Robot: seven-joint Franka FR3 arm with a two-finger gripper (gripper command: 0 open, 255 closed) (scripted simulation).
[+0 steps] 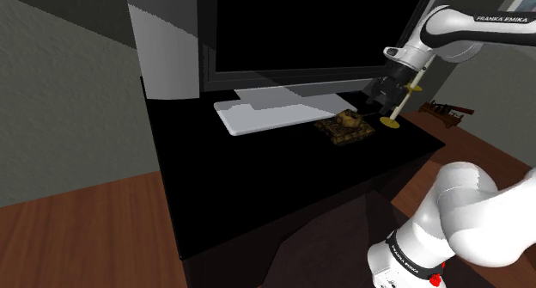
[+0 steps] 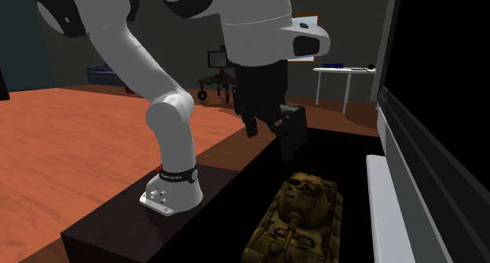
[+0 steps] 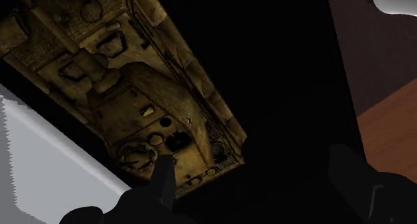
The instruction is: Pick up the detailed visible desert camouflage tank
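Sitting on the black tabletop, the small sand-and-brown camouflage tank lies just beside a flat white slab. The wrist view shows the black gripper near it, 2 fingers apart, clasping nothing.

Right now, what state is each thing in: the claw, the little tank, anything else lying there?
Gripper: open, holding nothing, above the black tabletop.
Tank: upright on its tracks on the tabletop, not held.
White slab: lying flat beside the tank.
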